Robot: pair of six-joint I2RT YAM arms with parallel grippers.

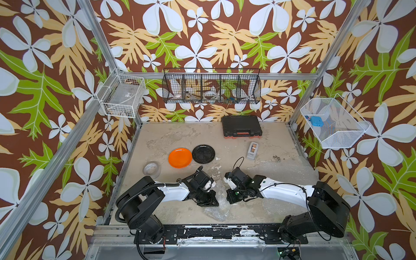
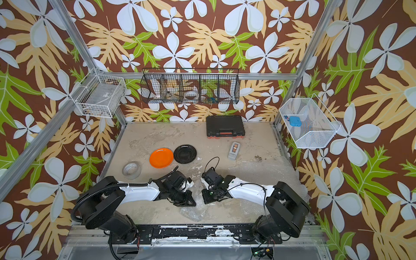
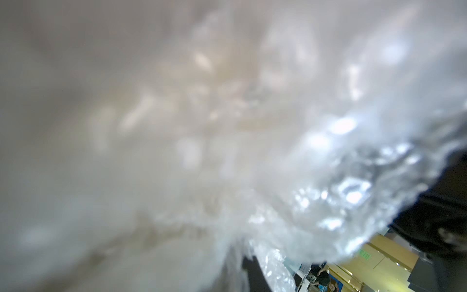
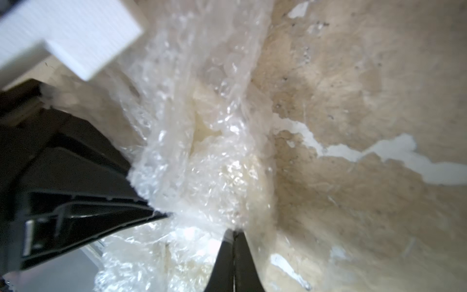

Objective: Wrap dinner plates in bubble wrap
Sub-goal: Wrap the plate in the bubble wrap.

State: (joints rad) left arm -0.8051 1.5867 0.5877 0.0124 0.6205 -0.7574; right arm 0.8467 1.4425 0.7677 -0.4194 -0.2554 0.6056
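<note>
We've got both arms low over a scrunched wrap (image 1: 217, 210) bundle near the desk's (image 1: 157, 139) front edge, abt midway along it. L gripper (image 1: 209, 199): film fills its wrist view, so we can't tell if the jaws are apart or closed. R gripper (image 4: 235, 231): fingers nearly together, just a slit betw. them, tips at the bundle's edge. Whether film's nipped there we can't say. A cream patch (image 4: 204, 131) shows through the layers, prob. the third plate, not certain. The orange plate (image 1: 180, 158) and black plate (image 1: 203, 154) lie bare, side by side, rims touching or nearly, left of the desk's centre. A 2nd sheet (image 1: 290, 171) lies flat by the right edge.

Handling, as we judge it: wrap's v. light, limp and slick, and likely springs open once let go. So pinch a free edge or corner, not mid-sheet where bubbles slip or pop. Plates are stiff, glossy and breakable, and they sit flat. Take them by the rim w/ little squeeze.
</note>
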